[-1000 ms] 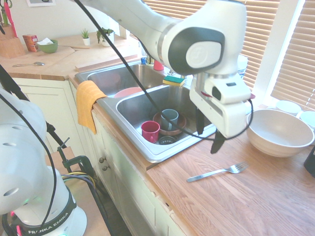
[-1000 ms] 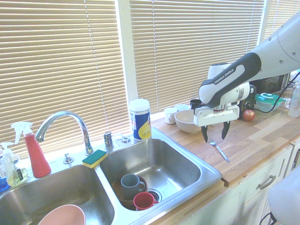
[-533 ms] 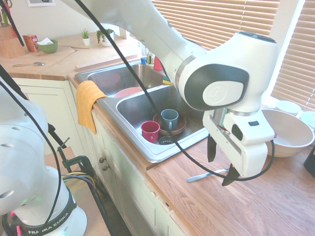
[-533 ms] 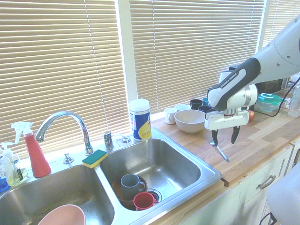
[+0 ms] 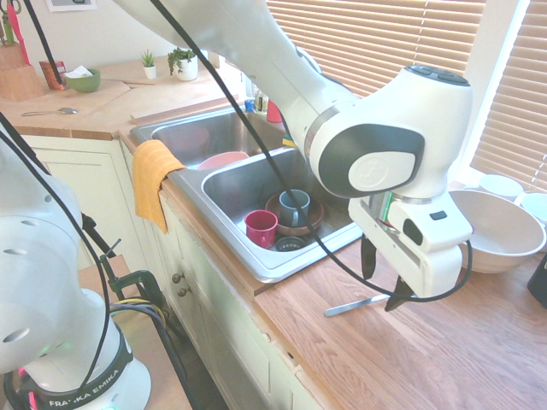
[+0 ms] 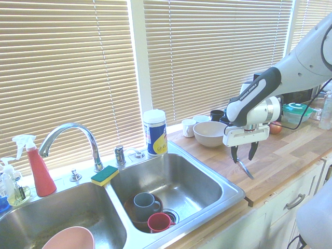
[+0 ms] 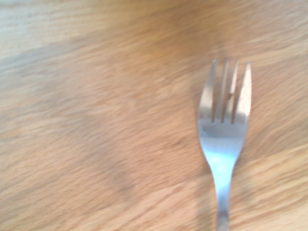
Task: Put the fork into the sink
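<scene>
Directly beneath the gripper point(image 5: 382, 280) lies the fork point(image 5: 355, 305) flat on the counter point(image 5: 410, 359); jaws parted, well above it, holding nothing.

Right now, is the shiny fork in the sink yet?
Not yet. The slim silver metal fork lies flat on the wooden counter, outside the stainless steel double sink. The black-fingered gripper hangs open well above the fork, gripping nothing. Grabbing it, carrying it over and dropping it in are left.
</scene>
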Robot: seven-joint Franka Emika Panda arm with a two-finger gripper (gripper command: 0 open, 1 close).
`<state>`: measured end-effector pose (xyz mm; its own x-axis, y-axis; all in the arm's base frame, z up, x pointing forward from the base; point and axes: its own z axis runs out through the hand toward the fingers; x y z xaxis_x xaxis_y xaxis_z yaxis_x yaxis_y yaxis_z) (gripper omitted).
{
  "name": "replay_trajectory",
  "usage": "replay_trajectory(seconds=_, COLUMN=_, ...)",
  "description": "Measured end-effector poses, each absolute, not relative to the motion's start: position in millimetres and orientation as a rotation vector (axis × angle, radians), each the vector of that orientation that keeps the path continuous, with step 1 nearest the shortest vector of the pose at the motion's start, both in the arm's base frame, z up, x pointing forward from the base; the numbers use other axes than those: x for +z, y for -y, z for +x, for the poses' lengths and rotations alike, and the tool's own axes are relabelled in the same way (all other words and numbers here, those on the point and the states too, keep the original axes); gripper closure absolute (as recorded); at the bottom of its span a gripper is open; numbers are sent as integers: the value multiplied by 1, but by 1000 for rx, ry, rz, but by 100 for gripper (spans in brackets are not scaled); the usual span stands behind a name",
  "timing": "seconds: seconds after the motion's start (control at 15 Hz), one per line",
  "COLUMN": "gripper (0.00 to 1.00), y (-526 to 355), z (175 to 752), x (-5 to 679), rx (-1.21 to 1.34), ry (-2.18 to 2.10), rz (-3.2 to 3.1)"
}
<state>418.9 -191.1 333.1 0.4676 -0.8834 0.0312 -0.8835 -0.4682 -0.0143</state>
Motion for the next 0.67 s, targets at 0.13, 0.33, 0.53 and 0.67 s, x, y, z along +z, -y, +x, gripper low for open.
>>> replay_trajectory(seconds=0.13, gripper=100, y=190, z=418, x=327, rx=44, ry=1614, rz=2688)
replay_trajectory(seconds=0.33, gripper=100, y=190, z=419, x=321, rx=45, ry=1613, rz=2686)
replay_trajectory(seconds=0.53, gripper=100, y=190, z=420, x=319, rx=39, ry=1612, rz=2687)
replay_trajectory(seconds=0.67, gripper=100, y=187, z=421, x=318, rx=37, ry=1603, rz=2692)
